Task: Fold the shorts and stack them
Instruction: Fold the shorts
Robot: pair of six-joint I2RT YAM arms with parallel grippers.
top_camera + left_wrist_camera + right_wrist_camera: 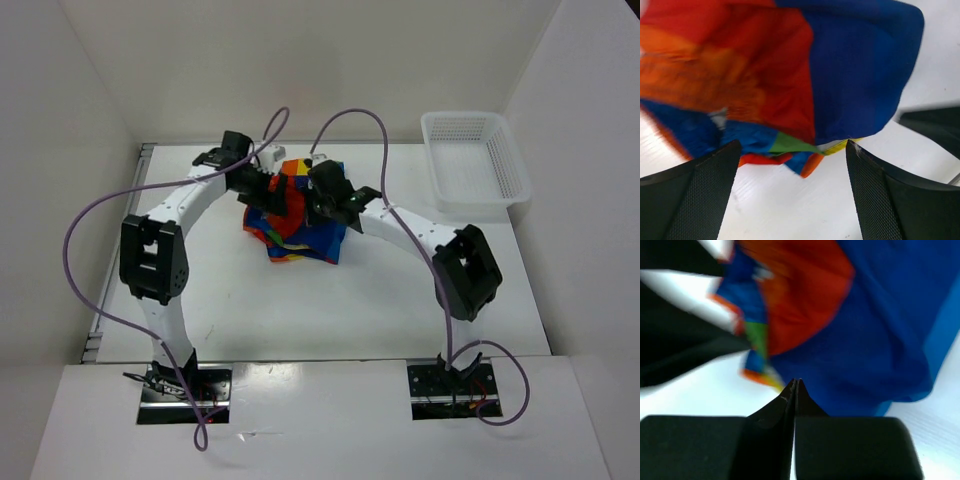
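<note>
The rainbow-striped shorts [300, 228] lie bunched in a heap at the middle back of the table. In the left wrist view [850, 75] they show red, orange and navy, with their lower edge just above the white tabletop. My left gripper [262, 185] is at the heap's left side. It is open [792, 145], the cloth lies just beyond its fingertips and nothing is between them. My right gripper [322, 195] is over the heap's right top. Its fingers are pressed together [796, 381], with their tips at the edge of the blue cloth [880, 330].
A white mesh basket [470, 205] stands at the back right corner of the table. White walls enclose the table on the left, back and right. Purple cables arch over both arms.
</note>
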